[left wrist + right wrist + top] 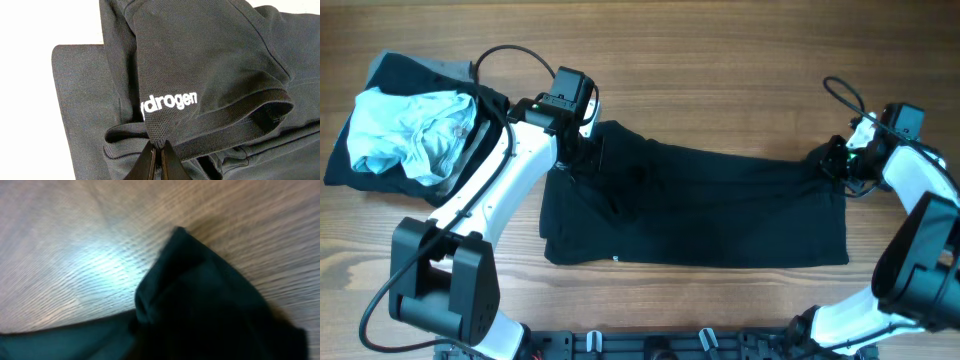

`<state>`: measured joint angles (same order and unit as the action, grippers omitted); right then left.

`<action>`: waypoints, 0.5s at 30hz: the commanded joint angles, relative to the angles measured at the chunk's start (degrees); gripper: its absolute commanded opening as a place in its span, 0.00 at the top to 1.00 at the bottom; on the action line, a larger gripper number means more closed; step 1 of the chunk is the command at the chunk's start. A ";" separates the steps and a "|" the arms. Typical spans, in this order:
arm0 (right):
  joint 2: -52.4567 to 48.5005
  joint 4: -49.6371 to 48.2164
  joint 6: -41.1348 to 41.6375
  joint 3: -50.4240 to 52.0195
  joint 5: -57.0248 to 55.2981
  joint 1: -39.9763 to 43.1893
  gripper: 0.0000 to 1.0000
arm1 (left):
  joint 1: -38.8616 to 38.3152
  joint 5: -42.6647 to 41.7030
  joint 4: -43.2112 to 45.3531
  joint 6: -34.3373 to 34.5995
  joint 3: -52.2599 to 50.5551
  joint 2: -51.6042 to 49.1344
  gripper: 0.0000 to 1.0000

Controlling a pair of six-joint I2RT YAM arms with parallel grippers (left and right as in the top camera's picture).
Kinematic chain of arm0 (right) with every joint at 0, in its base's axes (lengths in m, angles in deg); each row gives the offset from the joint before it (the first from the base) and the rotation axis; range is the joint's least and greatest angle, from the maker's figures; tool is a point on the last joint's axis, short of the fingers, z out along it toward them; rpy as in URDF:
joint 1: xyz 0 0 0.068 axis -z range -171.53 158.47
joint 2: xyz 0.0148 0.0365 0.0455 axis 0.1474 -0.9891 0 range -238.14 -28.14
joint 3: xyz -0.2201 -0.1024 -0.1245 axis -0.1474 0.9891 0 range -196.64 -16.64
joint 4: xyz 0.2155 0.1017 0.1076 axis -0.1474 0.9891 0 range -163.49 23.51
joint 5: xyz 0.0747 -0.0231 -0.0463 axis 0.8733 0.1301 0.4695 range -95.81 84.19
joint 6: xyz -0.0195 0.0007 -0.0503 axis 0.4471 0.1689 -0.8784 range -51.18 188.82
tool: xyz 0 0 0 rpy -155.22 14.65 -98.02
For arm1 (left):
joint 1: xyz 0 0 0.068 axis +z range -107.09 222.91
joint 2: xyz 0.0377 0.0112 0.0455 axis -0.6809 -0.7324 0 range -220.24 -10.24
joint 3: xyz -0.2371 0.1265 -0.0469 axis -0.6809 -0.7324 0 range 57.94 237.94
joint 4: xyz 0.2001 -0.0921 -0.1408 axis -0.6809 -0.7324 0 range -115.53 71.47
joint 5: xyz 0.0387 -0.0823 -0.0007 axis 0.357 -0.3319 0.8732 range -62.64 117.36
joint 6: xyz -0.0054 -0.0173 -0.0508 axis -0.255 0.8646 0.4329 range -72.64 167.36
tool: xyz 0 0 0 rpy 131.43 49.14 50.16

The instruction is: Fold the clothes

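A large black garment (720, 205) lies spread flat across the middle of the table, with a small white tag (616, 260) at its front edge. My left gripper (588, 152) is at the garment's far left corner. In the left wrist view it (159, 150) is shut on a fold of the ribbed sleeve hem (225, 120), just below the white print (170, 102). My right gripper (832, 160) rests on the garment's far right corner. In the right wrist view, bunched dark fabric (200, 295) rises over the jaws and hides them.
A pile of other clothes sits at the far left: a crumpled light blue piece (405, 130) on top of black and grey ones (390, 75). Bare wood (720, 70) runs along the far side. The arm bases (440, 280) stand at the front edge.
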<state>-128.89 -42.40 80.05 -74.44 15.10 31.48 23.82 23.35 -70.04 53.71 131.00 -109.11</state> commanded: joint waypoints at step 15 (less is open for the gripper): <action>3.10 3.56 -5.68 -0.96 3.54 -0.35 0.60 | 0.26 -0.46 -0.22 0.11 0.79 1.16 0.96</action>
<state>-126.46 -38.55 75.81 -74.51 17.00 31.48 23.82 23.35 -70.17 53.71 131.00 -109.11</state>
